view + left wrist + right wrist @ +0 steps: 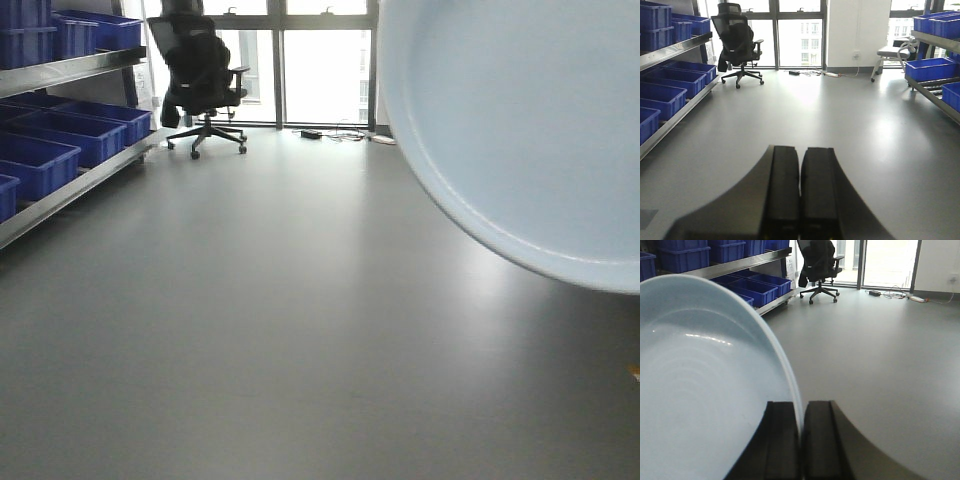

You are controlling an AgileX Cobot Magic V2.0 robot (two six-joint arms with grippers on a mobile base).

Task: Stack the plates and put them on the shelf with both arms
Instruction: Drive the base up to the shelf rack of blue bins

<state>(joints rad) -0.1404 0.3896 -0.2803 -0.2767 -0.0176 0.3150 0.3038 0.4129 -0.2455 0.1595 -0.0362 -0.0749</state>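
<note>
Along the left side of the floor (300, 350) runs the shelf (80, 185), a steel rack whose tiers are loaded with blue crates (45, 160). Further back, toward the windows, stands a black office chair (205, 80). At the upper right of the front view, one pale bluish plate (520, 120) hangs in the air, close to the lens and tilted, touching neither the floor nor any worktop. My left gripper (801, 155) has its fingers pressed together with nothing between them and points across open floor. My right gripper (802, 410) has its fingers closed on the plate's thin rim, with the glossy, ringed bowl of the plate spreading away to the left in that wrist view. I see only this one plate; the second is not in view, and I cannot tell whether another lies against it. I judge that I am in the carrying step, with stacking and shelving not yet done. Next I would need to turn toward the rack on my left, part the left fingers to steady the opposite rim, level the plate, and find a gap on a tier between the crates.
</note>
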